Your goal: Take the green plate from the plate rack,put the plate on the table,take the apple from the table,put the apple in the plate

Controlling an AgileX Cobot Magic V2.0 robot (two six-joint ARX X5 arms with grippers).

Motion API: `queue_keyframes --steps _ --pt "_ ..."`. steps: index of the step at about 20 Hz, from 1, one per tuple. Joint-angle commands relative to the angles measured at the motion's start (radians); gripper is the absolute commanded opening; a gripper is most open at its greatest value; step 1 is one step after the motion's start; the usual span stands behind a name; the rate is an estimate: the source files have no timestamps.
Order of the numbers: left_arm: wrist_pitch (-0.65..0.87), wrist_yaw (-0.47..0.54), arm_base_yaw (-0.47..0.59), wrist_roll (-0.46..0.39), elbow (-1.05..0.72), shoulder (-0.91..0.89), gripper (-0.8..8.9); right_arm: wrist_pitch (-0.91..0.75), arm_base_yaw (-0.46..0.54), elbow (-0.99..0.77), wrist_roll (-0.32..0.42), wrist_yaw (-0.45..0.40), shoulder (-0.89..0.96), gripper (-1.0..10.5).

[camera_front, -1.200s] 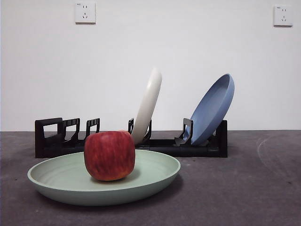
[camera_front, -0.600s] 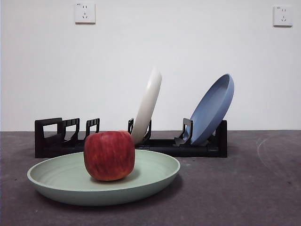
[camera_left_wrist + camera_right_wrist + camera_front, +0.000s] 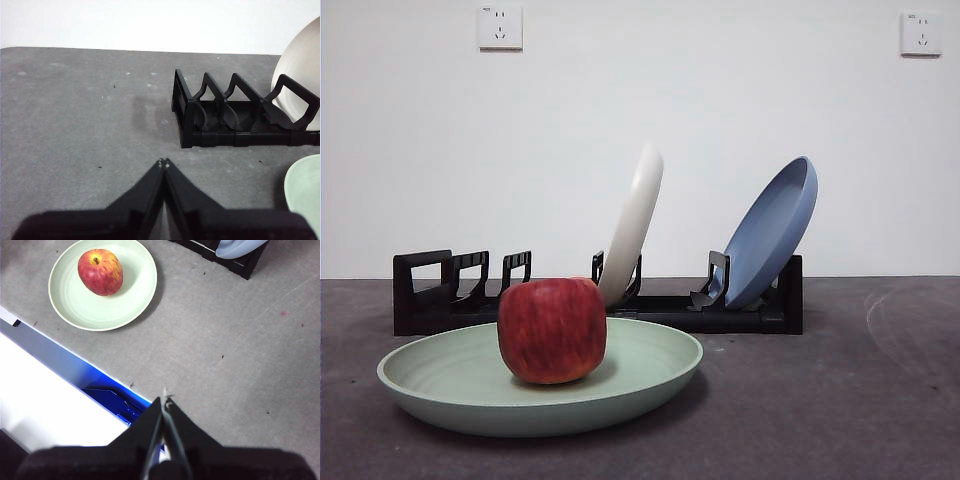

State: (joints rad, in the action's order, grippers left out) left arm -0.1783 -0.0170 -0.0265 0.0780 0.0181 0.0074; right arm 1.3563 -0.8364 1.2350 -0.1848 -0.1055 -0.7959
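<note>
Plate rack: the plate rack (image 3: 598,300) stood along the back of the counter (image 3: 840,400), its leftmost slotted holders bare, which fits the green plate having come out of that end.
Green plate: the green plate (image 3: 650,375) lay flat on the counter just in front of the rack's left half, rim up, so it could serve as a shallow dish; nothing propped or tilted it.
Apple: the apple (image 3: 552,330) sat upright inside the green plate, near the plate's middle in the front view, resting on the plate's floor and touched by no gripper. Judged from this, both placing steps looked done.
Cream-white plate: the cream-white plate (image 3: 634,222) leaned in a middle holder, kept on edge by the slot.
Blue plate: the blue plate (image 3: 770,232) leaned at the rack's right end against the block-shaped end piece; both of these plates were untouched.
Left gripper: the left gripper (image 3: 163,162) hung over bare counter near the rack's empty end, its jaws pressed together on nothing, apparently parked clear of the work.
Right gripper: the right gripper (image 3: 164,401) was high above the counter's near edge, well apart from plate and apple, jaws likewise pressed together and empty, suggesting a withdrawn rest pose.
</note>
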Motion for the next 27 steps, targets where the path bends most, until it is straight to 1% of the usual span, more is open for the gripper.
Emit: queue_keyframes --steps 1,17,18,19,20,21,23,24,26,27 --pt "0.011 -0.002 0.001 -0.012 -0.008 -0.002 -0.04 0.023 -0.002 -0.005 -0.003 -0.004 0.000 0.0" --pt "0.011 -0.002 0.002 -0.012 -0.008 0.014 -0.04 0.023 -0.002 -0.005 -0.003 -0.004 0.000 0.0" --pt "0.011 -0.002 0.002 -0.012 -0.008 0.014 -0.04 0.023 -0.002 -0.005 0.007 -0.009 0.000 -0.1" --pt "0.011 -0.002 0.002 -0.012 -0.008 0.014 -0.04 0.023 -0.002 -0.004 0.098 -0.108 0.000 -0.1" --pt "0.011 -0.002 0.002 -0.012 -0.008 0.014 -0.04 0.023 -0.002 -0.004 0.153 -0.206 0.000 0.0" --pt "0.011 -0.002 0.002 -0.012 -0.008 0.014 -0.04 0.023 -0.002 -0.004 0.163 -0.296 0.000 0.0" --pt "0.011 -0.002 0.002 -0.012 -0.008 0.014 -0.04 0.023 -0.002 -0.004 0.163 -0.429 0.000 0.0" --pt "0.011 -0.002 0.002 -0.012 -0.008 0.014 -0.04 0.023 -0.002 -0.004 0.163 -0.456 0.000 0.0" --pt "0.011 -0.002 0.002 -0.012 -0.008 0.014 -0.04 0.023 0.002 -0.004 0.159 -0.472 0.001 0.0" --pt "0.011 -0.002 0.002 -0.012 -0.008 0.014 -0.04 0.022 0.015 -0.004 0.131 -0.466 0.002 0.0"
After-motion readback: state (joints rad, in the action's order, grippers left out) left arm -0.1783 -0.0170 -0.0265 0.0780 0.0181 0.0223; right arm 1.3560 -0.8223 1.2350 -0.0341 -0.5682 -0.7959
